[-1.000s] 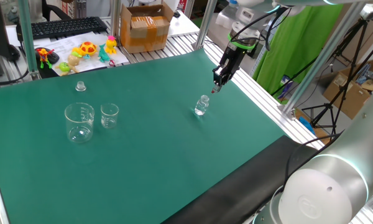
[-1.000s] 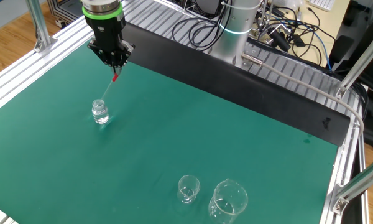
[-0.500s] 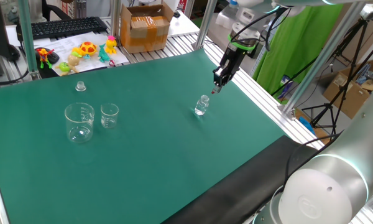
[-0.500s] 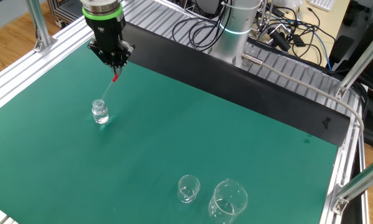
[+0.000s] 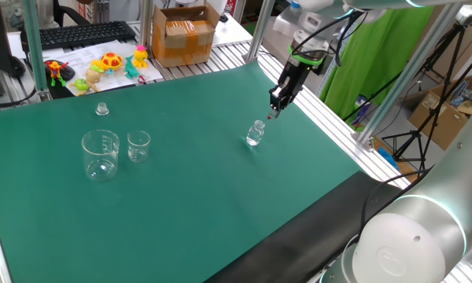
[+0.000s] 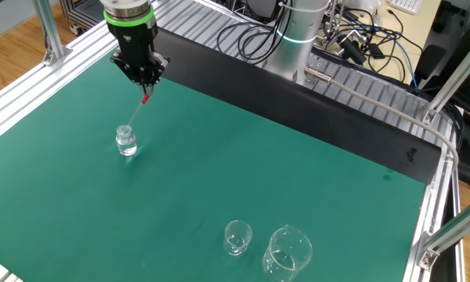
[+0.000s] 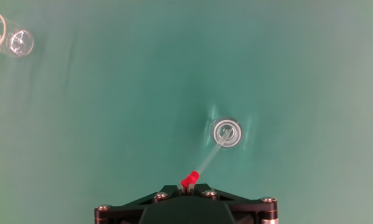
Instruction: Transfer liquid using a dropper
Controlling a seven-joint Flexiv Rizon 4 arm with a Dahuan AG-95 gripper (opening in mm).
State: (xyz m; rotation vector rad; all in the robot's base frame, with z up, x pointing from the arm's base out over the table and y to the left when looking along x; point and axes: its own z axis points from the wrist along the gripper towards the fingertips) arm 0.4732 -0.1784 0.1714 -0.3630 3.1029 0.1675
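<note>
Green matting covered the bench (image 6: 298, 180). Up above it hung the pincer (image 6: 144, 81), squeezed tight on the dropper (image 6: 136, 111) by its red bulb. From the pincer, the clear stem slanted down into a little bottle (image 6: 125, 141) just below.

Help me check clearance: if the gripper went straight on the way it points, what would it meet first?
Probably the green mat; the small bottle sits slightly aside, though the tilted dropper would touch first.
</note>
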